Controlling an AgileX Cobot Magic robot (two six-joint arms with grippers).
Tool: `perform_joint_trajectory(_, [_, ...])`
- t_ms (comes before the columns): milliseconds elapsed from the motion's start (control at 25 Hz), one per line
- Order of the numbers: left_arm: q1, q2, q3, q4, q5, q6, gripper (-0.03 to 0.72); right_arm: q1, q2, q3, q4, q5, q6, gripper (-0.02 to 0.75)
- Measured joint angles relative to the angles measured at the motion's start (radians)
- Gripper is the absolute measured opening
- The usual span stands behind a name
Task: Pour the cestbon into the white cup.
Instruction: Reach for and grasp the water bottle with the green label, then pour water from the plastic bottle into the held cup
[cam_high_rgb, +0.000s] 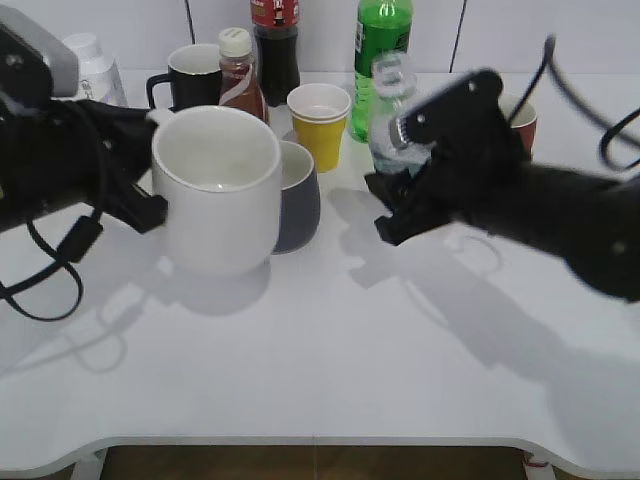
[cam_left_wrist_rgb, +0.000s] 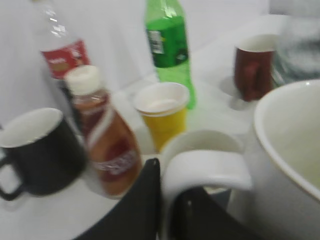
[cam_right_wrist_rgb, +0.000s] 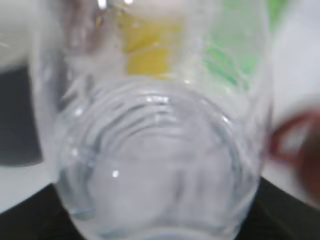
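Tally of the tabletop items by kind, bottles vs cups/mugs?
Bottles: 4: clear water bottle, green soda bottle, brown coffee bottle, cola bottle.
Cups and mugs: 5: white cup, grey mug, black mug, yellow paper cup, red cup.
Total: 9. A white object at far left is unclear, uncounted.

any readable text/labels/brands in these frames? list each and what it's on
Nothing reads cleanly.
Red label on the dark cola bottle: white script, too blurred to read.
Green soda bottle: small white panel of print, too small to read.
Brown bottle: red-and-white band, lettering blurred.
Clear water bottle in the right gripper: no lettering legible in any view.
White cup, yellow cup: no markings visible.
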Motion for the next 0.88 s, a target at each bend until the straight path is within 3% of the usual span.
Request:
perform_joint_trajectory(200, [-0.100, -0.003, -0.009, -0.028, 0.106, 0.000, 0.032, 0.012, -0.135, -0.128, -0.124, 0.237, -0.244, 0.452])
perform_joint_trajectory(320, [-0.143, -0.003, -0.047, -0.072, 0.212, 0.000, 0.032, 0.030, -0.146, -0.194, -0.135, 0.311, -0.422, 0.452])
perform_joint_trajectory(520, [-0.178, -0.003, -0.129, -0.100, 0.379, 0.000, 0.031, 0.072, -0.146, -0.218, -0.138, 0.341, -0.691, 0.452])
perform_joint_trajectory(880, [-0.202, -0.068, -0.149, -0.143, 0.467, 0.000, 0.031, 0.078, -0.146, -0.218, -0.139, 0.326, -1.029, 0.452])
